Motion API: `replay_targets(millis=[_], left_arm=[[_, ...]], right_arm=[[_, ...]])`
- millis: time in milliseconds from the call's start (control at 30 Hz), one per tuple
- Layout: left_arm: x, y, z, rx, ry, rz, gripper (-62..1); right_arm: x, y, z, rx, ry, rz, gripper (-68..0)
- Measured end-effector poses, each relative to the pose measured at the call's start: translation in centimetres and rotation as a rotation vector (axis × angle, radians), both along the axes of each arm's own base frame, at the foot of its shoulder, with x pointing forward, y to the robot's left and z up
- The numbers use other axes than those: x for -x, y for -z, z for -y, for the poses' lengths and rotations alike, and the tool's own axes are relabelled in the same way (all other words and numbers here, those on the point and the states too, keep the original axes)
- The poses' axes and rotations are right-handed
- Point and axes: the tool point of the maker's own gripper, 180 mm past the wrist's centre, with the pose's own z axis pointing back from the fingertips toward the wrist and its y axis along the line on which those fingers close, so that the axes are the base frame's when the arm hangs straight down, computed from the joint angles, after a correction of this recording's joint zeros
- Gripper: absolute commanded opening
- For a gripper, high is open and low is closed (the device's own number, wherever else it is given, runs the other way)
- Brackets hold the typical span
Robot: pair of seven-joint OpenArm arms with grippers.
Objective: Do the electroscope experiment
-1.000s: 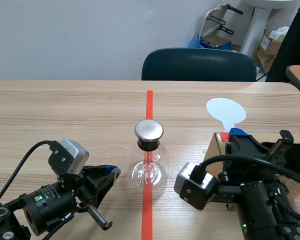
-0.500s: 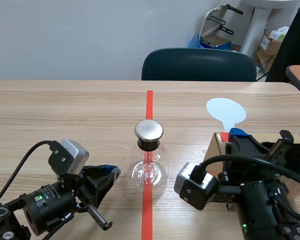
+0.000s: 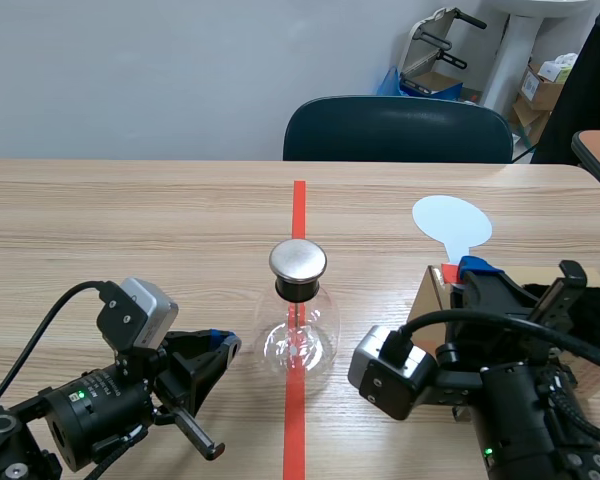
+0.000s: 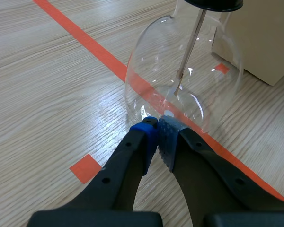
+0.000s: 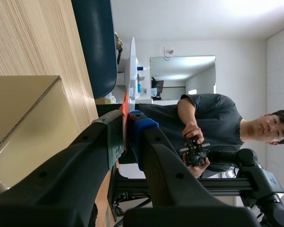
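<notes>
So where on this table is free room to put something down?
The widest bare patch of table lies left of the tape line, beyond the left gripper. A smaller one lies between that line and the paddle. Around the flask it is crowded: the left gripper, the right gripper and the box stand close.

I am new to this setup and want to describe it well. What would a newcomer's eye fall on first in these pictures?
First, the clear glass flask with its shiny metal cap, standing on the red tape line midway between the arms. Next, the white round paddle by the cardboard box at the right, its handle pinched in the jaws of the right gripper. The left gripper lies low beside the flask, jaws shut on nothing.
</notes>
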Motion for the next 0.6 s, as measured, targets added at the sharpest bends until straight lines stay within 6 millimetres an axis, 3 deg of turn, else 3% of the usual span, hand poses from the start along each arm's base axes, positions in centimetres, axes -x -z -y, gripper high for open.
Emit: replay_targets(millis=[400,467,600], left_arm=[[0.0,-0.2,0.0,0.006,-0.001,0.007,-56.4],[-0.1,-0.4,0.0,0.015,-0.003,0.019,-52.5],[-0.3,-1.1,-0.5,0.031,-0.004,0.055,-38.6]], right_arm=[[0.0,-0.6,-0.2,-0.020,-0.010,0.029,-66.0],[0.0,-1.2,-0.3,-0.033,-0.010,0.039,-66.0],[0.4,-2.9,-0.8,-0.064,-0.031,0.067,-66.0]])
